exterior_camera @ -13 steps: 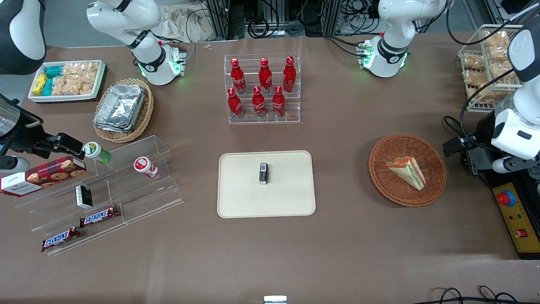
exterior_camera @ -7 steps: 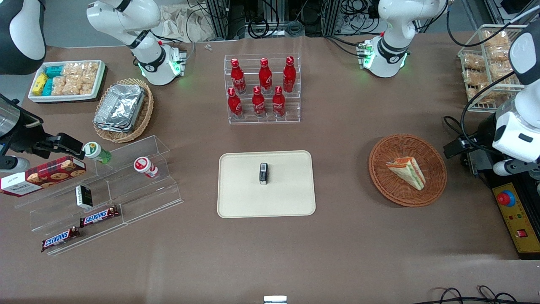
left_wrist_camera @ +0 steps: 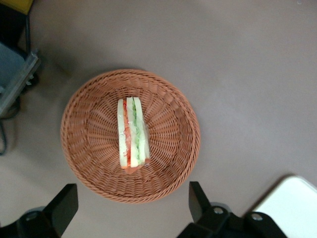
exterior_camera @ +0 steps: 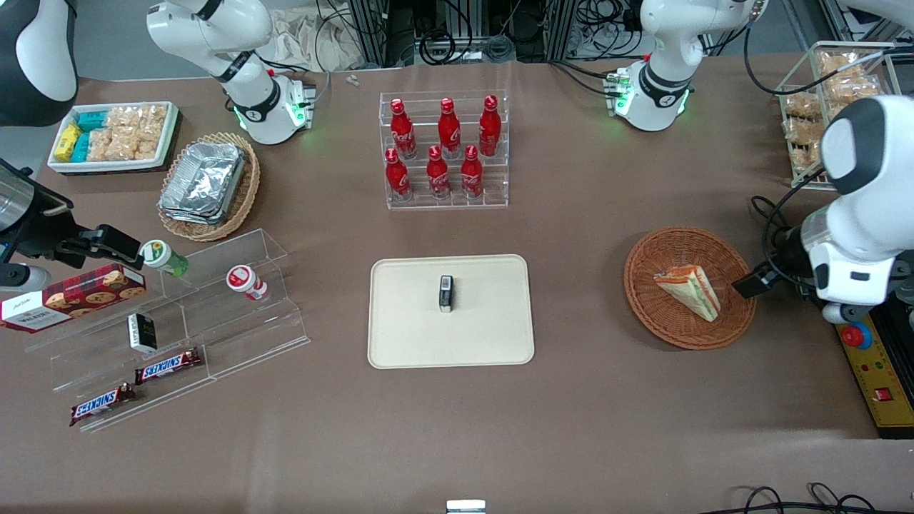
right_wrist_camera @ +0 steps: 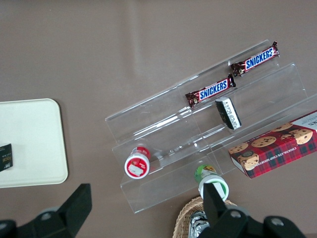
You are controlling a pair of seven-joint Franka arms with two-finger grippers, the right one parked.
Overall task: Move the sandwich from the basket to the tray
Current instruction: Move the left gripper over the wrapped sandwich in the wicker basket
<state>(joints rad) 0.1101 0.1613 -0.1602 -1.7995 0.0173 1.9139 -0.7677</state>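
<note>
The gripper (left_wrist_camera: pixel 130 212) hangs above the table just off the basket's rim, toward the working arm's end, with its fingers (left_wrist_camera: pixel 63 206) spread wide and nothing between them; the opening looks broad enough to take the sandwich across its thickness, so this reads as a lining-up stance before a descent. In the wrist view the sandwich (left_wrist_camera: pixel 132 134) sits ahead of the open fingers, roughly centred in the gap, and its long layers run along the line of approach, which would let the pads close on the two bread faces. It lies in the middle of the basket (left_wrist_camera: pixel 168 163), resting on an edge so the layers face up: three pale bread slices with orange-red and green filling between them, under clear wrap. From the front it shows as a wedge (exterior_camera: pixel 689 289) with its narrow end pointing away from the gripper (exterior_camera: pixel 750 285). The tray (exterior_camera: pixel 400 335) lies well apart from the gripper, past the basket (exterior_camera: pixel 657 318), with a small dark pack (exterior_camera: pixel 445 293) standing on its middle; bare tray around that pack leaves room for the sandwich.
</note>
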